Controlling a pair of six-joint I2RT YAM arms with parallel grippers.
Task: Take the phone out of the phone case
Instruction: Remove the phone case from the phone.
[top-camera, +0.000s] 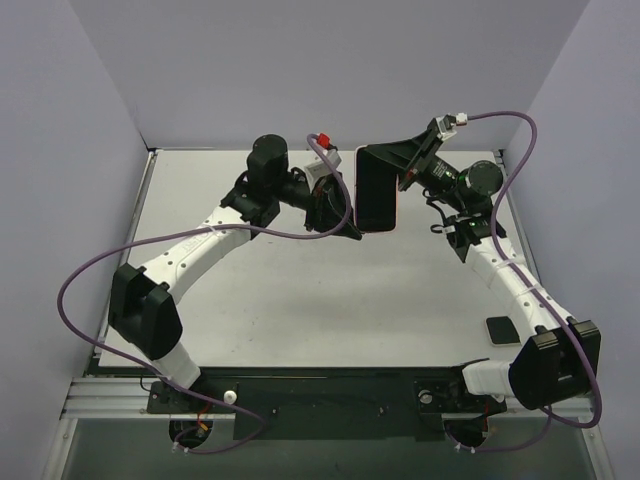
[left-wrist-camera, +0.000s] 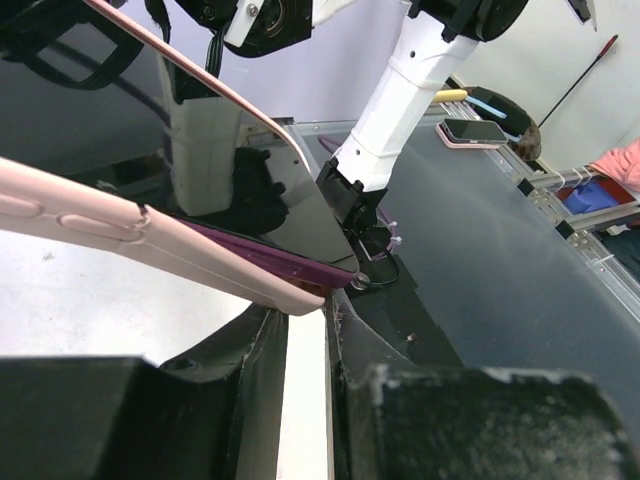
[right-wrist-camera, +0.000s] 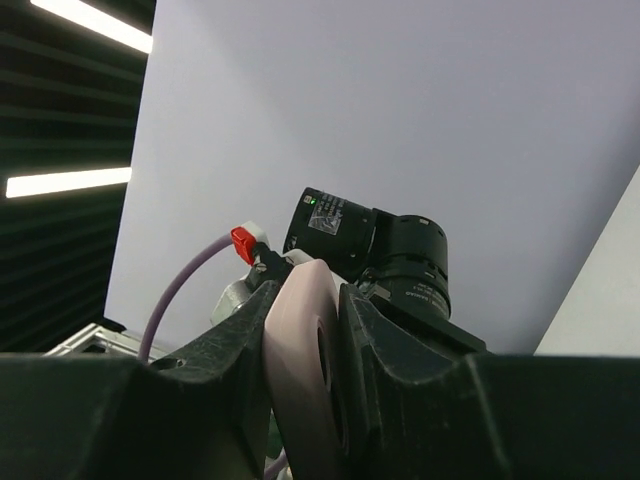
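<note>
On my left, the left end effector reaches in toward the middle of the bench and is set narrow on the lower left corner of the cased handset. In its wrist view, the tip of the pink phone case runs down into the slim gap between the fingers. I judge this to be the anchoring grip, low and at the edge so the screen face stays free. The phone hangs in the air between the two arms, well above the bench, standing roughly on end with its dark glass toward the overhead camera. It sits in the case, though along the near edge a purple strip, which I take to be the phone's own side, shows above the pink lip, so that edge may be starting to lift. To the right, the right end effector comes at the top right corner, and its wrist view shows both fingers pressed close on the pink case. Opposite corners give me leverage to flex the shell off. Further right, a small dark pad lies on the bench beside the right arm, well apart from the work.
</note>
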